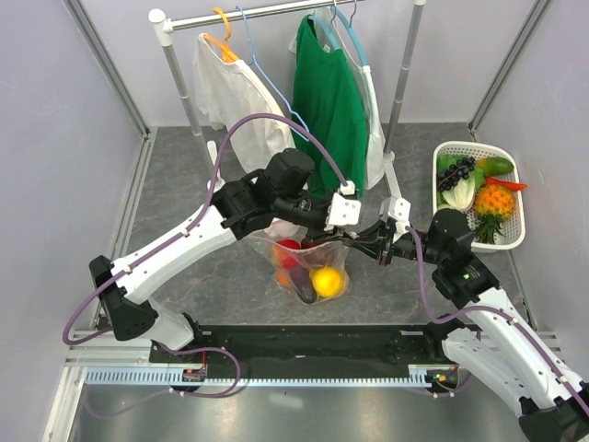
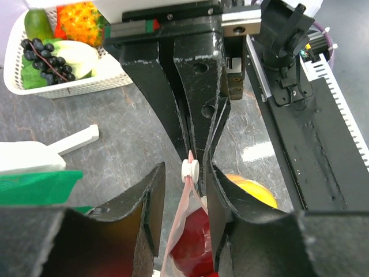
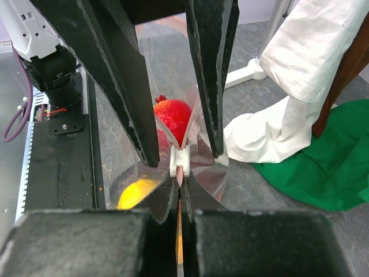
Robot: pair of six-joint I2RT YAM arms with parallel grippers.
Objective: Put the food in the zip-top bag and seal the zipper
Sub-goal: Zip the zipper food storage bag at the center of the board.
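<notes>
We are seeing the right pincer [image 3: 179,189] clamping flat on the pink zipper [image 2: 183,202], its fingers pressing together with only the strip between them. Facing it, the left pincer [image 2: 184,176] is standing spread, one finger on either side of the white slider [image 3: 180,160] and neither touching it. The slider is sitting on the zipper just beyond the right pincer's tips. Below, the zip-top bag [image 1: 313,250] is hanging from that edge, down by the grey surface [image 1: 212,267] at the middle, between the two arms. Inside it a red pomegranate [image 3: 173,115], a yellow fruit [image 1: 327,281] and a dark purple eggplant [image 1: 302,290] are lying together. At the far right a white basket [image 1: 504,245] is holding grapes [image 1: 457,172] and a pineapple [image 1: 492,201] among other toy produce. A clothes rack [image 1: 178,78] is standing at the far side, carrying a white shirt [image 1: 230,92] and a green shirt [image 1: 327,101].
</notes>
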